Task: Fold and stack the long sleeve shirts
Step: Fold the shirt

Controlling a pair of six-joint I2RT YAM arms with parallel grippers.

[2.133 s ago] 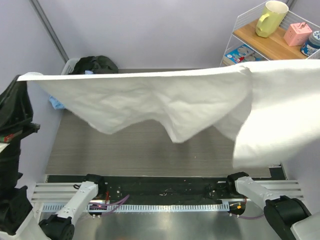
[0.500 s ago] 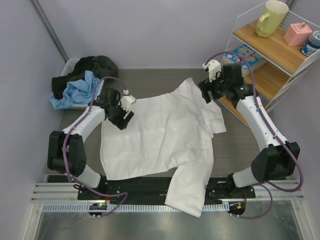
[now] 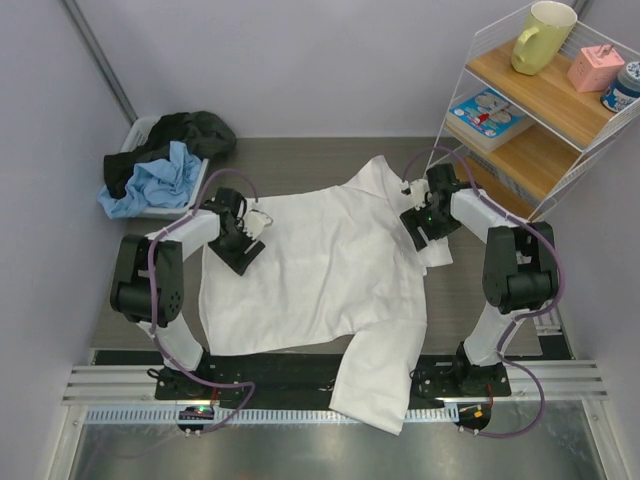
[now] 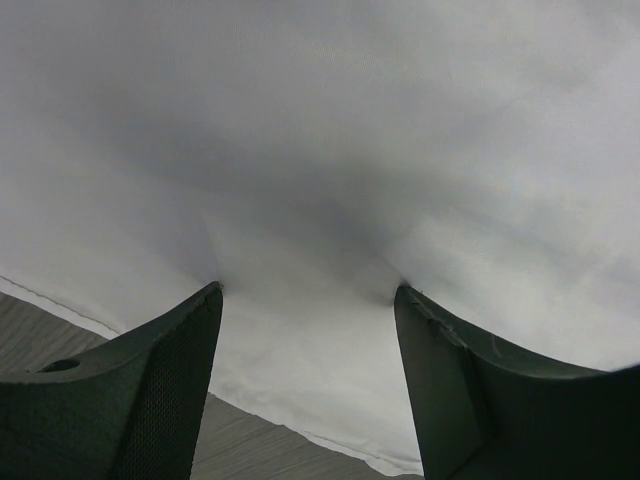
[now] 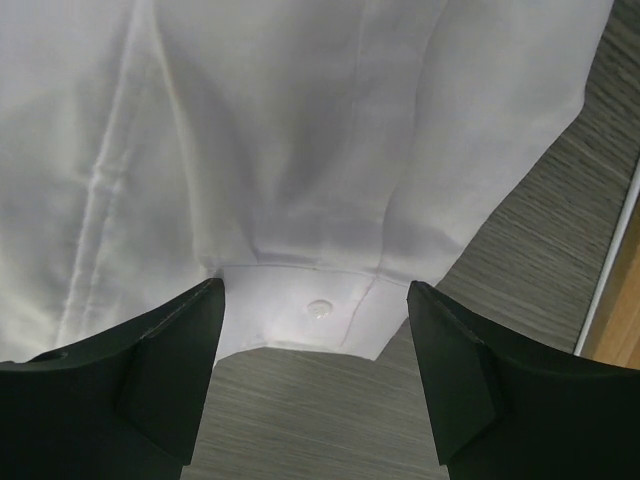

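Observation:
A white long sleeve shirt (image 3: 320,270) lies spread flat on the table, one sleeve (image 3: 380,380) hanging over the near edge. My left gripper (image 3: 240,245) rests on the shirt's left edge. In the left wrist view it (image 4: 308,290) is open, both fingertips (image 4: 205,300) touching the white cloth (image 4: 330,150) just inside its hem. My right gripper (image 3: 420,225) sits at the shirt's right side, over a folded-in sleeve. In the right wrist view it (image 5: 312,285) is open, and the buttoned cuff (image 5: 320,307) lies flat between the fingers, not pinched.
A bin (image 3: 140,130) at the back left holds dark and blue garments (image 3: 155,180). A wire shelf (image 3: 530,110) at the right carries a yellow mug (image 3: 540,35), a pink box (image 3: 595,65) and a book. Bare grey table (image 3: 300,155) lies behind the shirt.
The shirt, earlier held up spread in the air, now lies on the table. In the last half second the right gripper came down and nearer onto the cuff; the left shifted slightly nearer.

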